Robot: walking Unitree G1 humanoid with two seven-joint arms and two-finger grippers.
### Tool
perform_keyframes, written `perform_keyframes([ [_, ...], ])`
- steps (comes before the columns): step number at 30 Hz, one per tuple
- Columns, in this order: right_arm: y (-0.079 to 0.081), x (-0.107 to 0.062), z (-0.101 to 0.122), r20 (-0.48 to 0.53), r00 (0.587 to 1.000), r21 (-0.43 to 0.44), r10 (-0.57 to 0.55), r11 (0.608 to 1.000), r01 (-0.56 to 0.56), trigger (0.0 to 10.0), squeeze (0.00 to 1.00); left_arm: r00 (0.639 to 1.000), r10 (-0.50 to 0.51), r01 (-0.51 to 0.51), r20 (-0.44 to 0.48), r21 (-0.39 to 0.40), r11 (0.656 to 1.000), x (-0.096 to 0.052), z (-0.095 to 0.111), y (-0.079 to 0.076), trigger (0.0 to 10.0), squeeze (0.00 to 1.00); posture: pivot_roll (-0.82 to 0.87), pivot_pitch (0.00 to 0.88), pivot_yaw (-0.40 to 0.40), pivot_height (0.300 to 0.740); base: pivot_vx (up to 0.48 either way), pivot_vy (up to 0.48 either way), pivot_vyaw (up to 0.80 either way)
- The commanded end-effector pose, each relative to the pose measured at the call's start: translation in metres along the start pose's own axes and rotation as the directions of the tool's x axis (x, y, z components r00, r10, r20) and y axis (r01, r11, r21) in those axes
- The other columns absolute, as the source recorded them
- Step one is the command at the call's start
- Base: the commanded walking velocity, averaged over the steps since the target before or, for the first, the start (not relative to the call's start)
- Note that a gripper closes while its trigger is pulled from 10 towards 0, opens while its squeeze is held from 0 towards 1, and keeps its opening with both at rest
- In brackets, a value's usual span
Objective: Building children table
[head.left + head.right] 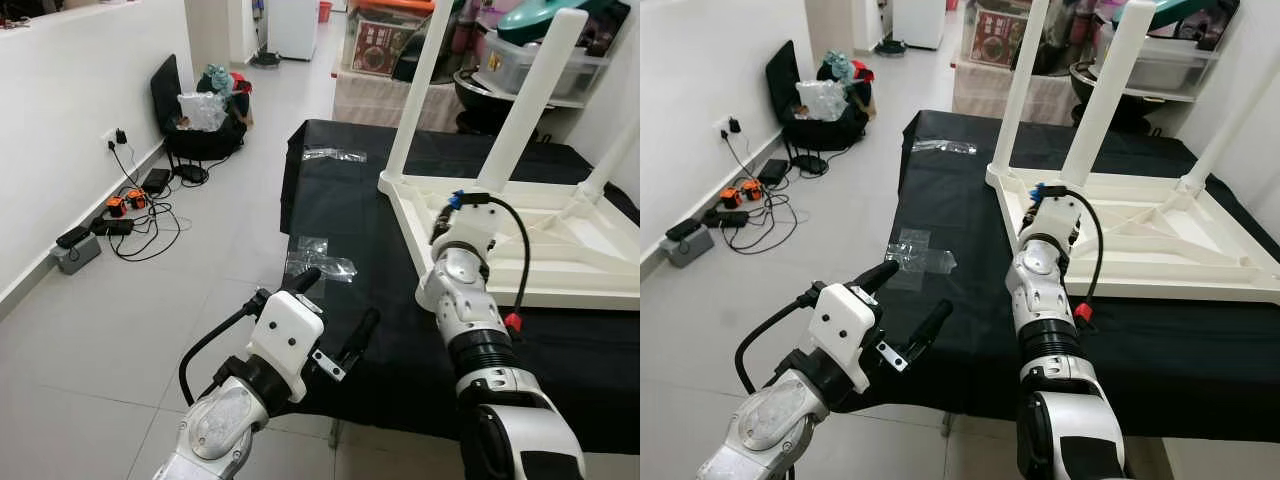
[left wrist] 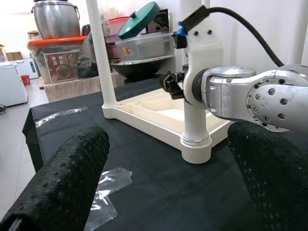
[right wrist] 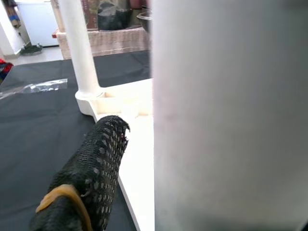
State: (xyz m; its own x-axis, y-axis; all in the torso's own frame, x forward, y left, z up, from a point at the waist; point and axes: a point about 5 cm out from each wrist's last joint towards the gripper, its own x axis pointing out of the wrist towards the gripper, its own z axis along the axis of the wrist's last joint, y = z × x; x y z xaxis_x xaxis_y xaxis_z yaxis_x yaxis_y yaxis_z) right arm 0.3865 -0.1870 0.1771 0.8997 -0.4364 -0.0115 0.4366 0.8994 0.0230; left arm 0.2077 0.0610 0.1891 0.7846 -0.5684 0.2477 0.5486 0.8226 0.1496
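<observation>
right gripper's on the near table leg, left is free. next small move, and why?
Probably bring the left gripper, open above the black cloth, across to steady the upturned white table. The right gripper sits at the near leg, which fills its wrist view; the frame looks unbraced.

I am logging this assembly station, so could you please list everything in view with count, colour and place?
Children's table: one, white, upside down on the black cloth, legs pointing up.
Table legs: three seen fitted, white, standing at the corners.
Black cloth: one, covering the work surface.
Tape patches: two, clear, flat on the cloth, one near, one far.
Bag: one, black, on the floor by the wall, stuffed with plastic.
Cables and chargers: several, black and orange, on the floor under a wall socket.
Storage boxes and pots: several, mixed colours, behind the table.
Left tool: black fingers open, hovering over the cloth's near edge.
Right tool: at the table's near corner leg; grip unclear.
</observation>
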Motion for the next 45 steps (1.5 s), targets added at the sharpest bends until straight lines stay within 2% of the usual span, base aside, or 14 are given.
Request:
perform_keyframes([
  [1, 0.001, 0.005, 0.015, 0.061, 0.997, -0.039, 0.041, 0.998, -0.038, 10.0, 0.00, 1.000, 0.006, -0.006, 0.002, 0.005, 1.000, -0.001, 0.000, 0.000, 10.0, 0.00, 0.08, 0.003, -0.101, 0.740, 0.000, 0.000, 0.00],
  [10, -0.004, 0.018, 0.018, -0.043, 0.937, 0.011, 0.345, 0.938, -0.345, 10.0, 0.00, 1.000, 0.006, -0.006, 0.003, 0.007, 1.000, -0.001, 0.000, 0.000, 10.0, 0.00, 0.07, 0.000, -0.098, 0.740, 0.000, 0.000, 0.00],
  [15, -0.002, 0.007, 0.006, -0.107, 0.663, 0.057, 0.741, 0.670, -0.740, 10.0, 0.00, 1.000, 0.005, -0.005, 0.007, 0.008, 1.000, 0.000, 0.001, 0.000, 10.0, 0.00, 0.08, 0.009, -0.103, 0.740, 0.000, 0.000, 0.00],
  [16, -0.002, 0.007, 0.006, -0.107, 0.663, 0.057, 0.741, 0.670, -0.740, 10.0, 0.00, 1.000, 0.005, -0.005, 0.007, 0.008, 1.000, 0.000, 0.001, 0.000, 10.0, 0.00, 0.08, 0.009, -0.103, 0.740, 0.000, 0.000, 0.00],
  [19, 0.001, -0.008, 0.007, -0.063, 0.431, 0.081, 0.900, 0.435, -0.897, 10.0, 0.00, 1.000, 0.005, -0.005, 0.009, 0.007, 1.000, 0.001, 0.002, -0.001, 10.0, 0.00, 0.08, 0.016, -0.106, 0.740, 0.000, 0.000, 0.00],
  [20, 0.001, -0.008, 0.007, -0.063, 0.431, 0.081, 0.900, 0.435, -0.897, 10.0, 0.00, 1.000, 0.005, -0.005, 0.009, 0.007, 1.000, 0.001, 0.002, -0.001, 10.0, 0.00, 0.08, 0.016, -0.106, 0.740, 0.000, 0.000, 0.00],
  [22, 0.006, -0.019, 0.009, -0.044, 0.272, 0.092, 0.961, 0.275, -0.957, 10.0, 0.00, 1.000, 0.005, -0.005, 0.009, 0.006, 1.000, 0.001, 0.002, 0.000, 10.0, 0.00, 0.08, 0.019, -0.105, 0.740, 0.000, 0.000, 0.00],
  [23, 0.006, -0.019, 0.009, -0.044, 0.272, 0.092, 0.961, 0.275, -0.957, 10.0, 0.00, 1.000, 0.005, -0.005, 0.009, 0.006, 1.000, 0.001, 0.002, 0.000, 10.0, 0.00, 0.08, 0.019, -0.105, 0.740, 0.000, 0.000, 0.00],
  [27, 0.017, -0.035, 0.018, 0.022, 0.030, 0.119, 0.999, 0.027, -0.993, 10.0, 0.00, 1.000, 0.007, -0.007, 0.011, 0.007, 1.000, 0.001, 0.003, 0.000, 10.0, 0.00, 0.09, 0.025, -0.105, 0.740, 0.000, 0.000, 0.00],
  [30, 0.027, -0.041, 0.022, 0.050, -0.057, 0.107, 0.997, -0.062, -0.992, 10.0, 0.00, 1.000, 0.009, -0.009, 0.011, 0.008, 1.000, 0.002, 0.003, 0.001, 10.0, 0.00, 0.09, 0.026, -0.105, 0.740, 0.000, 0.000, 0.00],
  [34, 0.039, -0.040, 0.023, 0.039, -0.037, 0.072, 0.999, -0.040, -0.997, 10.0, 0.00, 1.000, 0.011, -0.011, 0.012, 0.009, 1.000, 0.002, 0.003, 0.001, 10.0, 0.00, 0.09, 0.027, -0.105, 0.740, 0.000, 0.000, 0.00],
  [35, 0.043, -0.040, 0.024, 0.045, -0.022, 0.075, 0.999, -0.025, -0.997, 0.7, 0.00, 1.000, 0.012, -0.012, 0.012, 0.010, 1.000, 0.002, 0.003, 0.001, 10.0, 0.00, 0.09, 0.029, -0.106, 0.740, 0.000, 0.000, 0.00],
  [43, 0.047, -0.038, 0.019, 0.041, 0.074, 0.056, 0.996, 0.072, -0.996, 0.0, 0.00, 1.000, 0.014, -0.015, 0.010, 0.010, 1.000, 0.002, 0.002, 0.001, 10.0, 0.00, 0.08, 0.027, -0.106, 0.740, 0.000, 0.000, 0.00],
  [45, 0.042, -0.028, 0.013, 0.029, 0.232, 0.082, 0.972, 0.229, -0.970, 0.0, 0.00, 1.000, 0.015, -0.015, 0.009, 0.008, 1.000, 0.001, 0.001, 0.001, 10.0, 0.00, 0.08, 0.018, -0.107, 0.740, 0.000, 0.000, 0.00],
])
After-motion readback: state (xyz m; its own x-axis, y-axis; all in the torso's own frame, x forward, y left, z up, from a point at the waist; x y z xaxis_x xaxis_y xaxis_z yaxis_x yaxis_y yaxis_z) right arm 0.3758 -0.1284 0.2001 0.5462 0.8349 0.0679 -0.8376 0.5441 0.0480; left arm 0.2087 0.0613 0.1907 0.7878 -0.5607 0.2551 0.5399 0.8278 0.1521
